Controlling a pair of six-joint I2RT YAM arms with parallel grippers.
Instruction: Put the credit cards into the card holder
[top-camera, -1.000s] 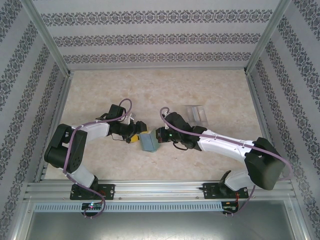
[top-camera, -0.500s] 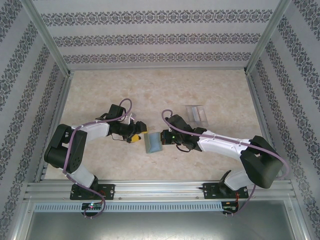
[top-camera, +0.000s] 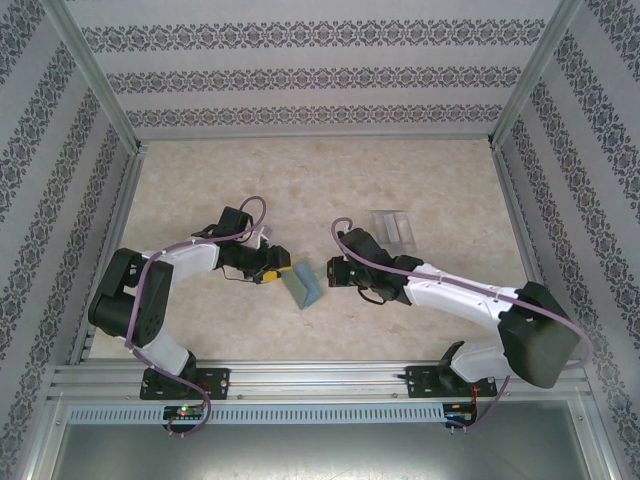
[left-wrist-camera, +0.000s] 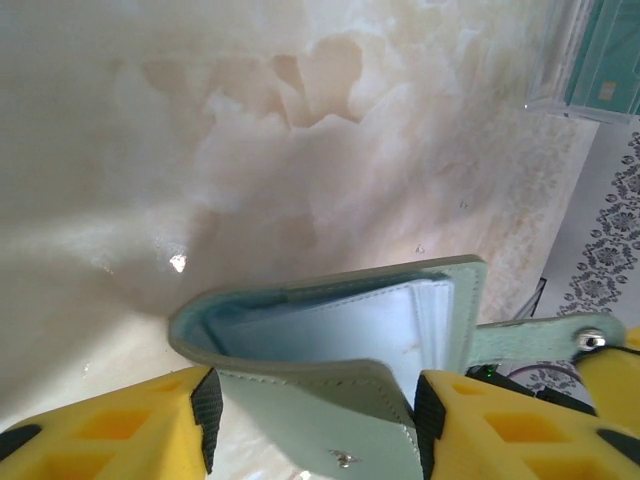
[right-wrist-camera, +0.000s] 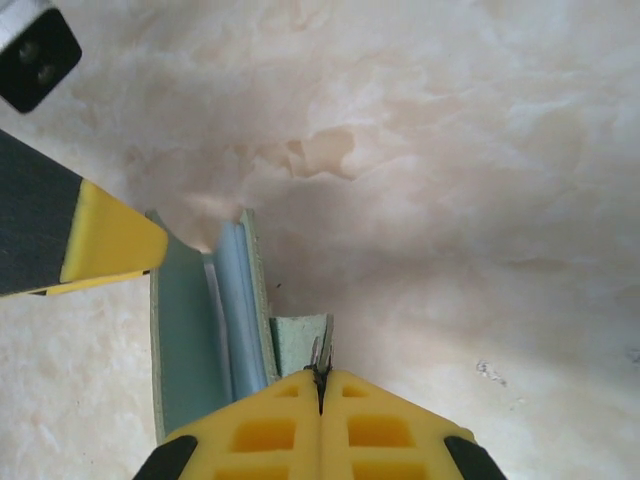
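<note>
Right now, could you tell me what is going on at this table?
Both arms are working on the green card holder. The left gripper clamps its body from both sides, while the right gripper, shut, pinches its snap tab, so it stands partly open. The credit cards lie apart, farther back on the right, not yet inserted.

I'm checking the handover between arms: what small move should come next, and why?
Probably close the left gripper firmly on the card holder: its pads flank the case's sides, though a firm grip cannot be told, while the right gripper is shut on the snap tab. A secure left hold would free the right arm.
</note>
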